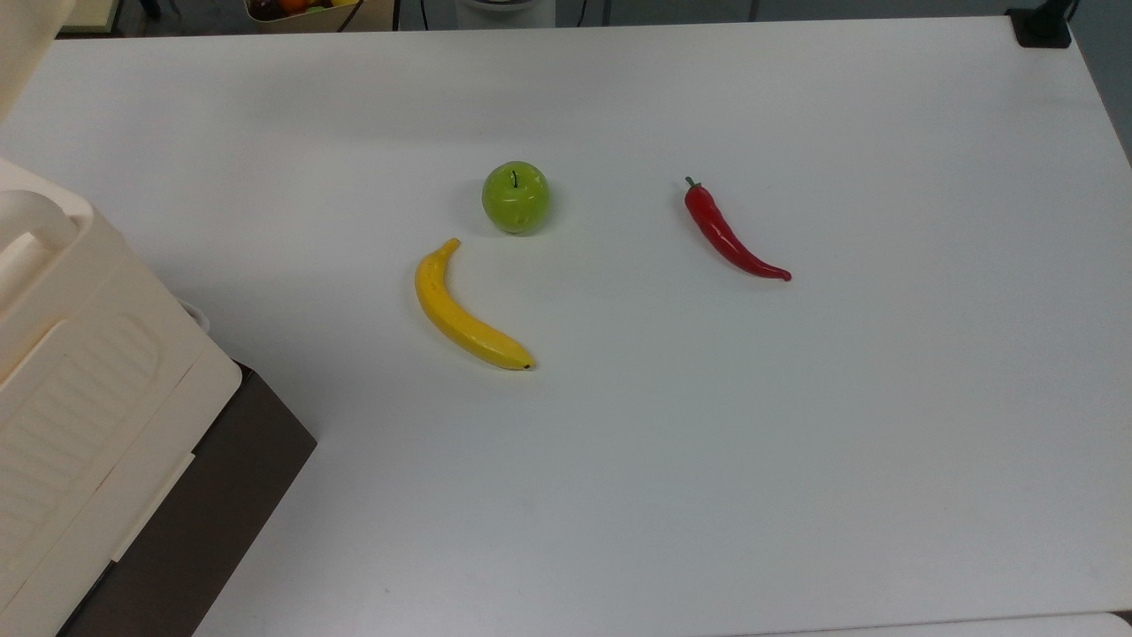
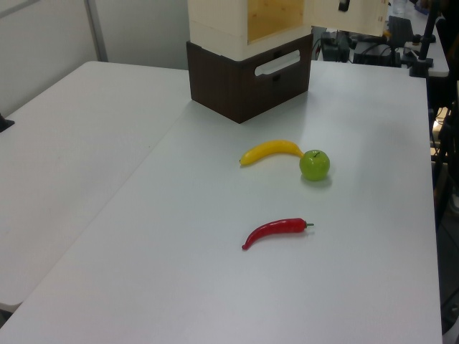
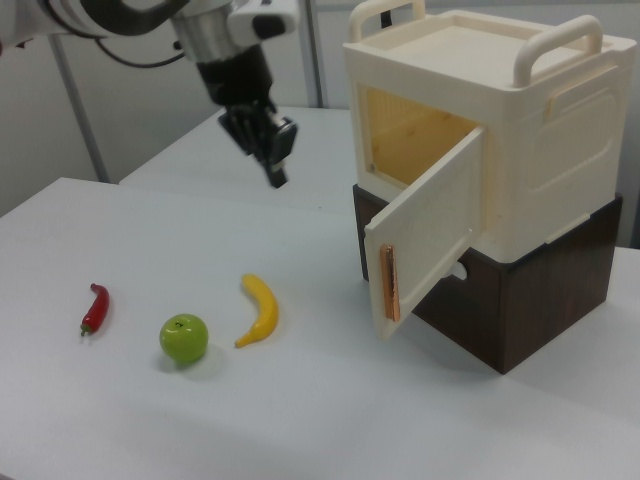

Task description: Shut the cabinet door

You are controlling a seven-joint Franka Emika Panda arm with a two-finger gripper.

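In the right view the cabinet (image 3: pixel 545 150) is a cream box with two top handles, standing on a dark brown base. Its cabinet door (image 3: pixel 425 240) hangs open, swung out toward the right view's left, and the wooden inside shows. My gripper (image 3: pixel 277 172) hangs in the air to the right view's left of the cabinet, above the table and apart from the door. In the left view the cabinet (image 2: pixel 219 18) stands at the top with the door (image 2: pixel 358 18) swung out to its right. In the top view the cabinet (image 1: pixel 80 389) sits at the left edge.
A yellow banana (image 1: pixel 460 314), a green apple (image 1: pixel 515 196) and a red chili pepper (image 1: pixel 730 234) lie on the white table (image 1: pixel 796 442). In the right view they lie to the left of the cabinet, below the gripper. A second table (image 2: pixel 64 165) adjoins in the left view.
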